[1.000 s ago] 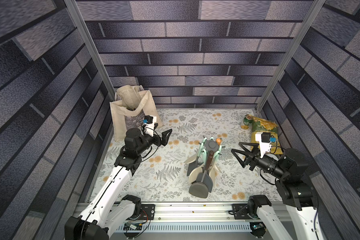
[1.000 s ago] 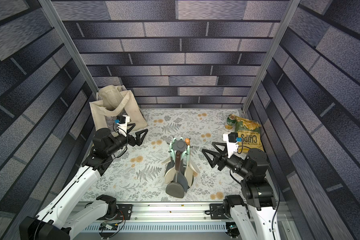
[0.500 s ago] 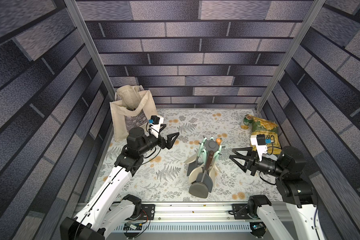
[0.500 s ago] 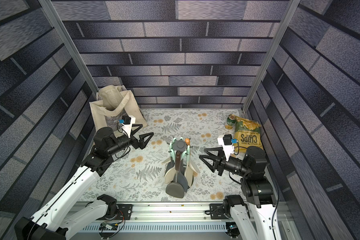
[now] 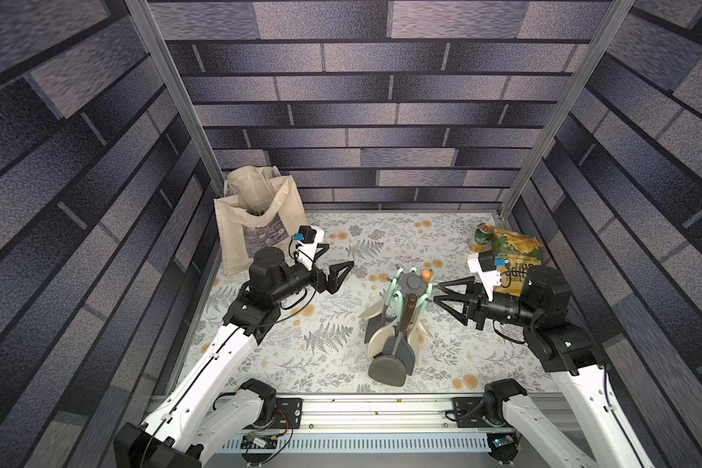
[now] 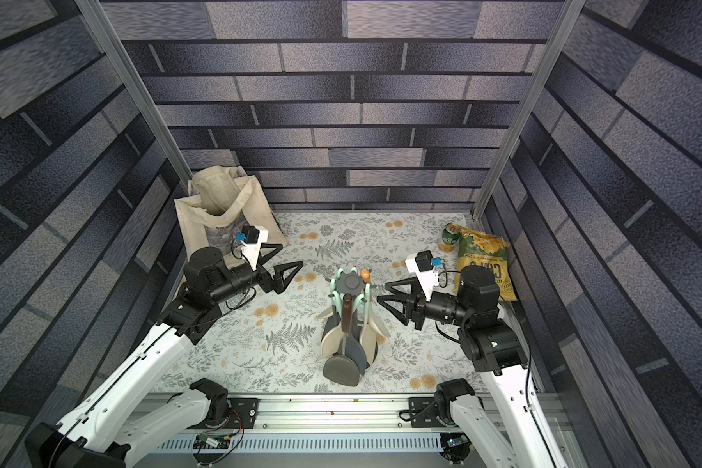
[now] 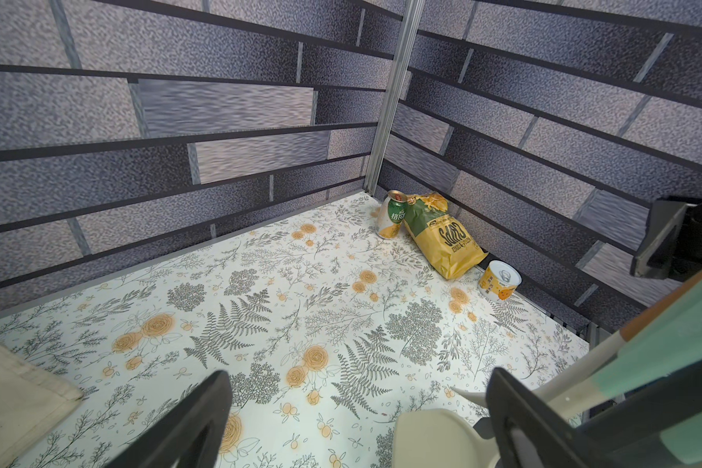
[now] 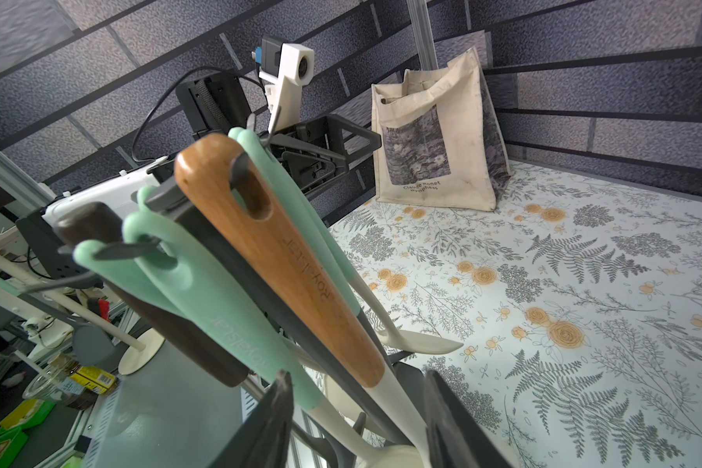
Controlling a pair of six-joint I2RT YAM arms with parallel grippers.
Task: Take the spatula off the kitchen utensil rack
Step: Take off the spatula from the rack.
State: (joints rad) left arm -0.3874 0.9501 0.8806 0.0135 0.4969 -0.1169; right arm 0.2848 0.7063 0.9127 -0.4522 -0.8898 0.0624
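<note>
1. Rack (image 5: 413, 282): standing mid-table between the two arms, carrying several utensils.
2. Spatula (image 5: 388, 368): judged to be the brown-handled, grey-headed piece. It is hanging on the side of the rack facing the robot, long axis near upright, handle up at the hooks, head down low.
3. Right gripper (image 5: 437, 292): jaws standing apart, clamping nothing. Tips are hovering just beside the hook ring and pointing across at it. The spatula is lying round the ring, toward the robot.
4. Left gripper (image 5: 340, 255): jaws standing wide apart, empty, sitting farther off than the right.
5. Hard to make out: utensil heads are covering pole and base. In the right wrist view, mint handles (image 8: 219, 308) and a wooden handle (image 8: 284, 251) are crowding the brown one, hiding its hook.
</note>
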